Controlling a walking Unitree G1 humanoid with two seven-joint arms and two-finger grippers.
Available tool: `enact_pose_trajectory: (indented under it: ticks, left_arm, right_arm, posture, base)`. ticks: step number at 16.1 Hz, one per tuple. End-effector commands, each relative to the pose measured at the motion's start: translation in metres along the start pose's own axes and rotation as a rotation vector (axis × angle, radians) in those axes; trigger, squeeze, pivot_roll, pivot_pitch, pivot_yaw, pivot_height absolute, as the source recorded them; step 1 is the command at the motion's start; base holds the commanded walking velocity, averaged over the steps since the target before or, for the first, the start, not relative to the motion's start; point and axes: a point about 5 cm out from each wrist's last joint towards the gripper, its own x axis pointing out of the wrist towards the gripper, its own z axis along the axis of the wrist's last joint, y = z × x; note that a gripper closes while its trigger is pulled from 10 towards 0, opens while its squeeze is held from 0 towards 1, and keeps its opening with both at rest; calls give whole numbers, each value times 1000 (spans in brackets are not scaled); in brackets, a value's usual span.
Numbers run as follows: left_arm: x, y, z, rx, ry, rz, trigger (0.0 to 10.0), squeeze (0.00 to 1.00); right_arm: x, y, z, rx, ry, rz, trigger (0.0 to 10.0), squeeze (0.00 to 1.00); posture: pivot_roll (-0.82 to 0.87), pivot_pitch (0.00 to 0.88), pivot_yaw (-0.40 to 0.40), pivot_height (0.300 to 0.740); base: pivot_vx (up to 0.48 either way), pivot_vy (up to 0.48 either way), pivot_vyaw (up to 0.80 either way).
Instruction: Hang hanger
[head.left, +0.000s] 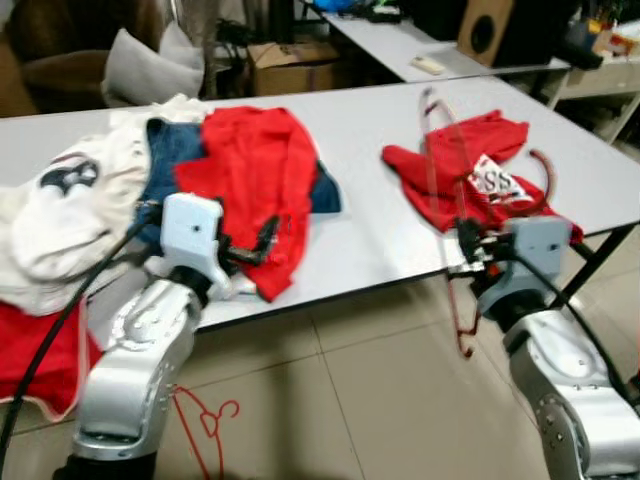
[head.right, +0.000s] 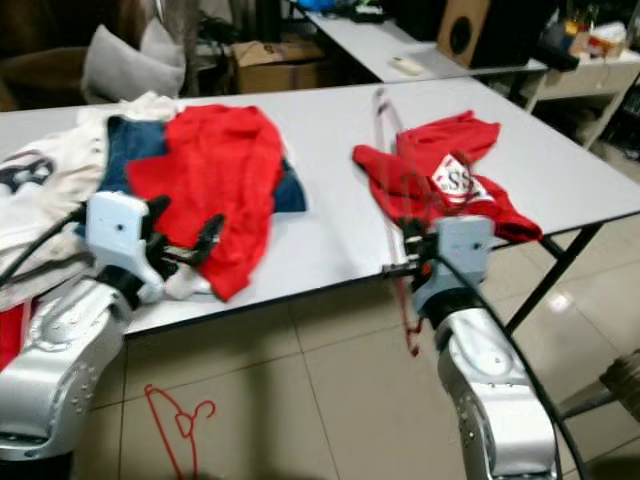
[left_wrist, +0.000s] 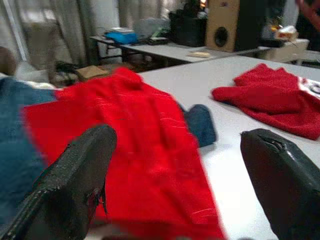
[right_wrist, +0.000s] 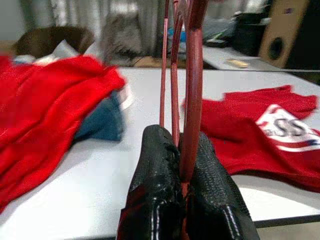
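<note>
The right claw (right_wrist: 180, 190) is pinched tight on a dark red hanger (head.left: 462, 300), the thin rods standing up between its two black fingers at the near edge of the counter (head.left: 380, 240). The hanger stands roughly upright in front of the red shirt (head.left: 470, 170) with the white patch, part of it rising over the cloth and part hanging below the counter edge. Motion blur smears its outline, so the hook end probably sticks out to the right, though that is not certain.

The hanger looks light and stiff, a thin wire or slim plastic frame, smooth enough to twist in a pinch grip. Holding it where the rods run close together, as now, seems sound; a grip nearer the hook would likely steady it better for setting onto a rail.

The left claw (left_wrist: 180, 190) hangs wide open and empty, over the near edge of the counter, just on the near side of a second red garment (head.left: 255, 175), which lies on a blue one (head.left: 175, 150). Another red hanger (head.left: 205, 425) lies on the floor (head.left: 380, 400) below the counter.

The white patch on the shirt reads "SS" (right_wrist: 287, 129); nothing else is legible.
</note>
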Motion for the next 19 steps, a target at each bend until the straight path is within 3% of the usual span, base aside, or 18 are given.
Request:
enact_pose_trajectory:
  ticks: [1,5,7,11,14,15,16,17,19]
  left_arm:
    - [1,-3,-3,-9,16,-3,10000,0]
    - [0,-2,-10,-8,46,15,10000,0]
    - [2,-2,-11,-10,46,16,10000,0]
    - [6,2,-13,8,58,29,10000,0]
    - [8,13,-27,151,161,3,10000,0]
    - [8,16,-29,180,177,-14,10000,153]
    - [8,20,-30,197,188,-11,10000,745]
    - [12,24,-31,172,211,-41,10000,1000]
    - [16,24,-37,201,261,-81,10000,1000]
  right_arm:
    - [-2,-4,-5,-43,35,-10,10000,0]
    - [-4,-6,-7,-16,6,-36,10000,0]
    - [-4,-13,-10,86,14,-63,10000,0]
    - [-5,-15,-12,49,9,-73,10000,0]
    - [-4,-15,-16,-8,23,-49,10000,0]
    - [-4,-16,-17,-10,26,-52,10000,0]
    - [-4,-17,-17,-9,26,-57,10000,0]
    - [-4,-18,-17,23,19,-71,10000,0]
    - [-5,-18,-16,29,13,-73,10000,0]
  posture:
    - [-102,0,-7,740]
    - [-112,0,-12,740]
    - [-113,0,-13,740]
    - [-115,0,-13,740]
    - [-121,0,-8,740]
    - [-122,0,-3,740]
    - [-122,0,-3,740]
    - [-128,0,8,740]
    - [-132,0,12,740]
  base:
    - [0,0,0]
    - [0,0,0]
    - [0,0,0]
    - [0,0,0]
    - [0,0,0]
    - [0,0,0]
    - [0,0,0]
    - [0,0,0]
    - [0,0,0]
